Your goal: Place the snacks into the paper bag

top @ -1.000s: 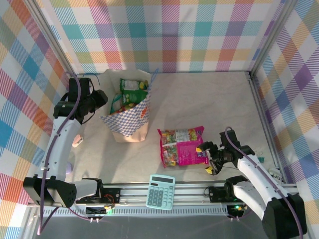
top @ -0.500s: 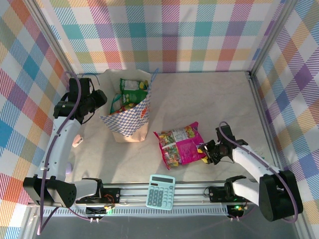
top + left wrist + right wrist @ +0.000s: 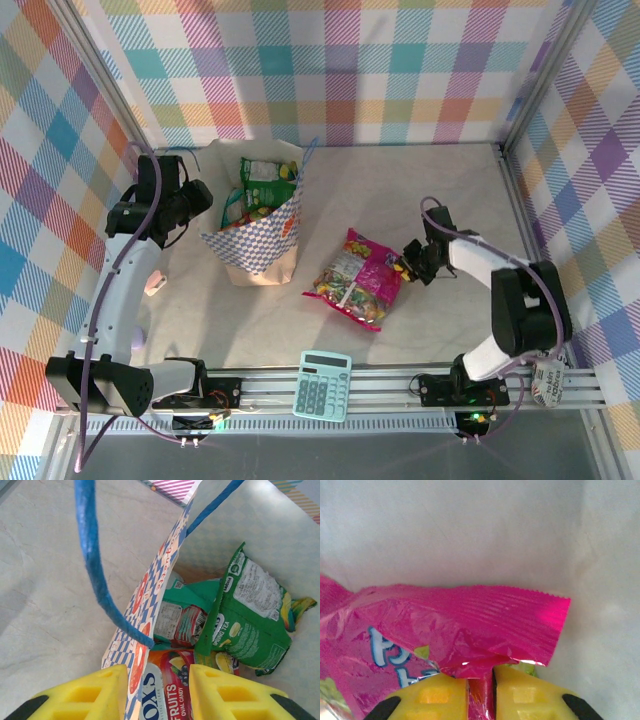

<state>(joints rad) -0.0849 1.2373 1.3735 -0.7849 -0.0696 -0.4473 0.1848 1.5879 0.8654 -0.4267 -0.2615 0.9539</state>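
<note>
Right wrist | right pincer pinches crinkled glossy magenta packet | left pincer spread astride paper bag

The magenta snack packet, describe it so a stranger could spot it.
Find the tall paper bag at the table's left. Right of it on the tabletop lies the magenta packet, an edge pinched by the right end effector. The green packets sit inside the bag.

The paper bag stands open, its checkered wall seen edge-on. Inside it a green packet leans against a teal packet, with an orange fruit-candy packet beside them. A blue cord handle loops up from the bag's rim. The left gripper hangs with its yellow fingers spread, one on either side of that rim.
</note>
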